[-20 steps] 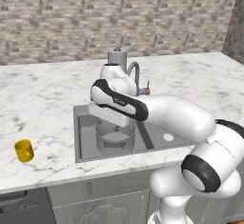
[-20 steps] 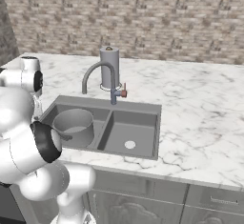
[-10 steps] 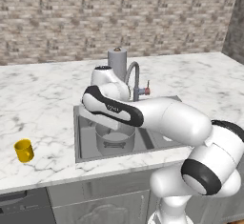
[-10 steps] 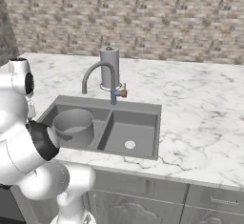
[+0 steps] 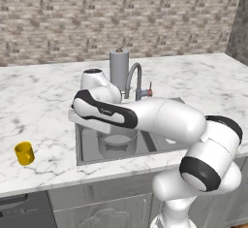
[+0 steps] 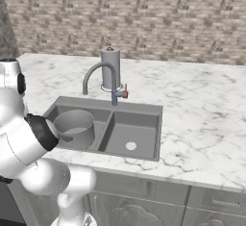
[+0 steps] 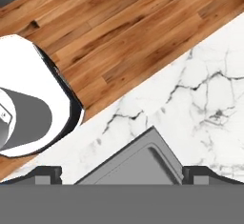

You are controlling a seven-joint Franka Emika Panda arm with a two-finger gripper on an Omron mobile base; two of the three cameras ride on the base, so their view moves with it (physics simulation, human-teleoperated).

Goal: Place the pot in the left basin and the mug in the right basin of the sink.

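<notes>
White marble counter (image 5: pixel 43 96) runs along a stone brick wall (image 5: pixel 116 13). Grey paper-towel roll (image 6: pixel 110 68) stands upright on the counter, just behind a curved grey faucet (image 6: pixel 96 71) with a red-tipped lever (image 6: pixel 124 94). Grey cabinet fronts (image 6: pixel 158 206) below the counter. Hand view: wood plank floor (image 7: pixel 124 32) beside the counter edge.

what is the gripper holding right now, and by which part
Nothing. In the hand view the finger tips stand wide apart with only the sink corner and marble between them. The pot sits in the left basin; the mug stands on the counter.
</notes>
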